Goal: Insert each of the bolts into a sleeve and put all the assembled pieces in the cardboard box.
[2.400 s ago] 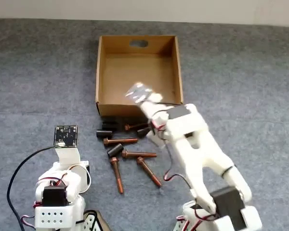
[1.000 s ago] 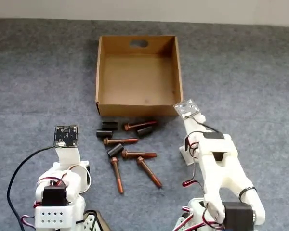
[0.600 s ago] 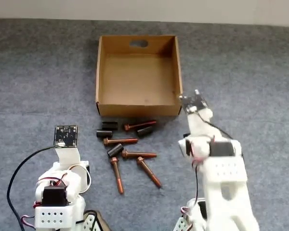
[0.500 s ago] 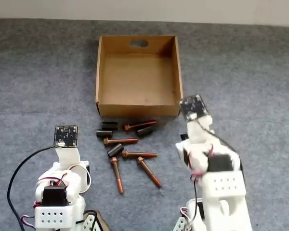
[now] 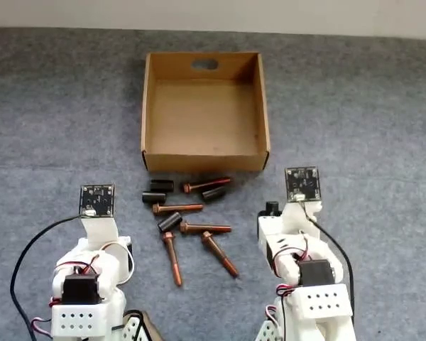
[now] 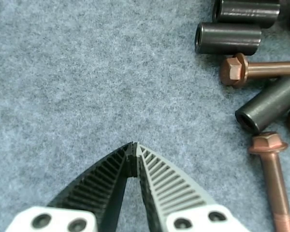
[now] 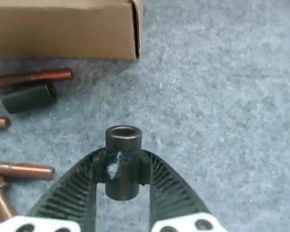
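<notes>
Several copper bolts [image 5: 206,228] and black sleeves [image 5: 169,222] lie scattered on the grey carpet just in front of the empty cardboard box [image 5: 149,106]. My right gripper [image 7: 122,157] is shut on one black sleeve [image 7: 123,137], its open bore facing away from the wrist. In the high view that sleeve [image 5: 272,208] sits right of the pile, at the folded right arm. My left gripper [image 6: 135,147] is shut with nothing in it, low over bare carpet to the left of the pile. Three sleeves [image 6: 228,38] and some bolt heads [image 6: 234,70] lie close beyond it.
The box corner [image 7: 135,29] lies ahead of the right gripper, with a bolt [image 7: 31,77] and a sleeve [image 7: 28,98] beside it. Both arms are folded back near their bases [image 5: 78,312]. Grey carpet stretches free to the box's left and right.
The right arm swung from the pile to the right, past the box's front corner, then folded back toward its base, sleeve in its jaws. The left arm stayed still.
</notes>
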Action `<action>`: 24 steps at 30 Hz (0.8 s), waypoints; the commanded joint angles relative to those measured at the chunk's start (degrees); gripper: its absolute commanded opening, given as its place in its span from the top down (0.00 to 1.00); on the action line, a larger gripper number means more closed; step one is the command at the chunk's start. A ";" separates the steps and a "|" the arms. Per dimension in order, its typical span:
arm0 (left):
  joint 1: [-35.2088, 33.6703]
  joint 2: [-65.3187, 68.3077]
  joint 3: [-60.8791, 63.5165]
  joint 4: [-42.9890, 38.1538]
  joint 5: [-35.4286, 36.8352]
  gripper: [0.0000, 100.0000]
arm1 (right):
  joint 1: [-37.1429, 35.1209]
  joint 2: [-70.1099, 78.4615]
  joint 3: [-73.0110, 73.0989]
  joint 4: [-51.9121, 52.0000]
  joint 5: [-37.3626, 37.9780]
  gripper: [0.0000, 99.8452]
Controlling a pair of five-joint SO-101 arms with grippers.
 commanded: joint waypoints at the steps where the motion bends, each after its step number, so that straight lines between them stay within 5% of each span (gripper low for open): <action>1: -6.81 -0.40 -1.27 -11.52 -0.26 0.99 | -0.57 -3.21 1.19 -0.92 -0.26 0.99; 5: -22.02 -0.40 -4.18 -30.15 -11.60 0.99 | -0.48 -6.55 2.59 -0.92 -0.18 0.99; 9: -23.25 -0.40 -1.80 -36.22 -27.87 0.99 | -0.48 -9.01 3.82 -0.84 -0.18 0.99; 13: -23.69 -0.40 -7.96 -34.11 -19.25 0.99 | -0.48 -9.89 4.00 -0.84 -0.18 0.99; 17: -22.99 -0.22 -27.65 -25.23 -11.43 0.92 | -0.48 -9.89 4.00 -0.84 -0.18 0.99; 24: -15.25 13.14 -52.35 -16.26 -9.58 0.87 | -0.48 -9.89 4.00 -0.75 -0.18 0.99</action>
